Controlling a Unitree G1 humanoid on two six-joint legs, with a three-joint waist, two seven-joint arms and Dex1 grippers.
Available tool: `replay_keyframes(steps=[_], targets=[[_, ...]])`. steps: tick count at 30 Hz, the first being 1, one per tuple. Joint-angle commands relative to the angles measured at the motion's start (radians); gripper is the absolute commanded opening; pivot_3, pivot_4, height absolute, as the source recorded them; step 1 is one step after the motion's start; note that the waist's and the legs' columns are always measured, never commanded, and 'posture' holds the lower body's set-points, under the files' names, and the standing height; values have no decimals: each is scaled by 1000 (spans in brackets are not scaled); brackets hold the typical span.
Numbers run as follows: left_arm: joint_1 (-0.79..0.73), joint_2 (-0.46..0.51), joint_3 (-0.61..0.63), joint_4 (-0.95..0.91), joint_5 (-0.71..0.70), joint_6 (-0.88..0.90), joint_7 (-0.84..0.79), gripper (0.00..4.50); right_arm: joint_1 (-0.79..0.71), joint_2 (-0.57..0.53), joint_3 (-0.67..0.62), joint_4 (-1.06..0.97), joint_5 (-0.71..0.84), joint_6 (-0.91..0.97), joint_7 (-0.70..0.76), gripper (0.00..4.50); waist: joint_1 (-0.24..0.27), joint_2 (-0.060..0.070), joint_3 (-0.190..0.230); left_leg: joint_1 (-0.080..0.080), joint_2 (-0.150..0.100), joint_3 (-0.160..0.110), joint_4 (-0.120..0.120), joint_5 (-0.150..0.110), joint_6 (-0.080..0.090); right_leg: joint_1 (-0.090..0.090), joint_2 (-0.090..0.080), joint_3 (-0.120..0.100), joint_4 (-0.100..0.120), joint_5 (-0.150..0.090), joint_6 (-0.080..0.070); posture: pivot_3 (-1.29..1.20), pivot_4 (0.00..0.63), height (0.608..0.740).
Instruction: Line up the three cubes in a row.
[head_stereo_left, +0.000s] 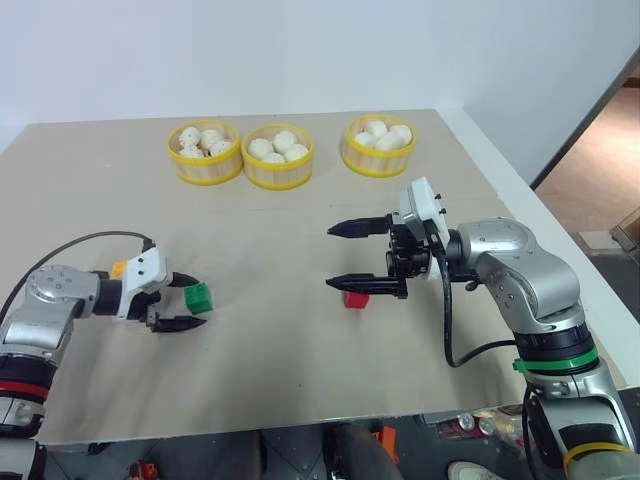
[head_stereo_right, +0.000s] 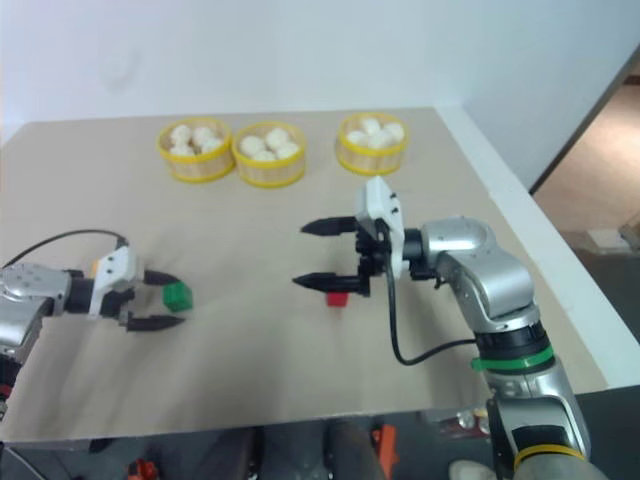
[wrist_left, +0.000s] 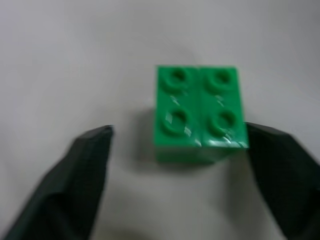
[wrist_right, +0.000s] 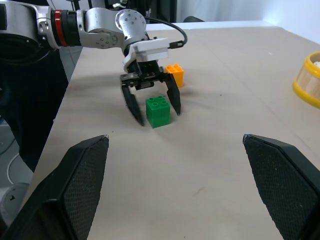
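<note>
The green cube (head_stereo_left: 199, 297) sits on the tan table between the fingers of my left gripper (head_stereo_left: 198, 302), at the left. In the left wrist view one finger (wrist_left: 280, 165) touches the green cube (wrist_left: 199, 107); the other stands apart from it, so the jaws are open. The yellow-orange cube (wrist_right: 175, 75) rests just behind that gripper (wrist_right: 157, 112), by its wrist. My right gripper (head_stereo_left: 332, 257) hovers wide open over the table's middle, pointing left. The red cube (head_stereo_left: 355, 298) lies on the table under its lower finger, untouched.
Three yellow-rimmed baskets of white buns stand in a row at the back: one (head_stereo_left: 204, 172), one (head_stereo_left: 278, 178), one (head_stereo_left: 378, 164). The table's front edge (head_stereo_left: 300, 428) is close below both arms, and its right edge runs beside my right arm.
</note>
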Motion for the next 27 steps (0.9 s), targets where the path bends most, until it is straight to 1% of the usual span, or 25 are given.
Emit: replay_keyframes(steps=[1,2,4,5,9,12,16,19,21,22,24,27], targets=[[-2,0,-4,-8,15,-4,7,2628,-6,-9,-9,-16,-5,-25,0,4500,0,0,0,0,0,0,0,0,0,0,0,0,0,0,0,0,150,740],[1,-1,-6,-11,18,-3,9,2347,-6,-9,-8,-16,-7,-27,1,4500,-1,0,0,0,0,0,0,0,0,0,0,0,0,0,0,0,150,740],[5,-2,-7,-14,19,-1,10,1605,-5,-10,-7,-18,-8,-28,2,4500,-1,0,0,0,0,0,0,0,0,0,0,1,0,0,0,0,150,740],[5,-1,-7,-15,19,0,9,1336,-5,-10,-7,-18,-7,-27,2,4500,-1,0,0,0,0,0,0,0,0,0,0,1,0,0,0,0,150,740],[6,5,-13,-16,30,-17,1,1343,-3,-11,-3,-21,-3,-21,6,4500,-1,0,0,0,0,0,0,0,0,0,0,0,0,0,0,0,150,740],[2,1,-23,-65,37,-22,3,1343,-3,-10,-3,-24,1,-17,5,4500,-1,0,0,0,0,0,0,0,0,0,0,1,0,0,0,0,150,740],[-58,-71,-68,-238,-4,111,26,1343,-5,-11,-4,-21,-1,-19,2,4500,4,0,0,-1,-1,0,1,0,0,0,-1,0,0,0,0,0,150,740],[-109,-120,-124,-304,28,172,53,1343,-10,-10,1,-16,-14,-30,-6,4500,3,0,0,-6,-1,-2,7,0,0,-1,-1,-2,0,1,2,0,150,740],[-167,-193,-161,-349,32,249,113,1343,-15,-10,3,-11,-26,-37,-15,4500,2,0,0,-8,-1,-2,10,0,0,-2,-1,-1,0,3,4,0,150,740],[-183,-212,-178,-367,36,273,124,1343,-17,-8,2,-9,-29,-39,-18,4500,1,0,0,-8,-2,-2,11,0,0,-2,-1,-1,0,4,5,0,150,740],[-198,-218,-224,-388,61,285,112,1343,-19,-3,2,-5,-34,-44,-24,4500,-3,0,0,-9,-2,-1,12,0,0,-2,-1,0,0,5,6,0,150,740],[-226,-248,-279,-367,102,298,137,1343,-22,2,5,0,-42,-52,-33,4500,-7,0,0,-7,-1,-1,12,0,0,-2,0,2,1,5,6,0,150,740]])
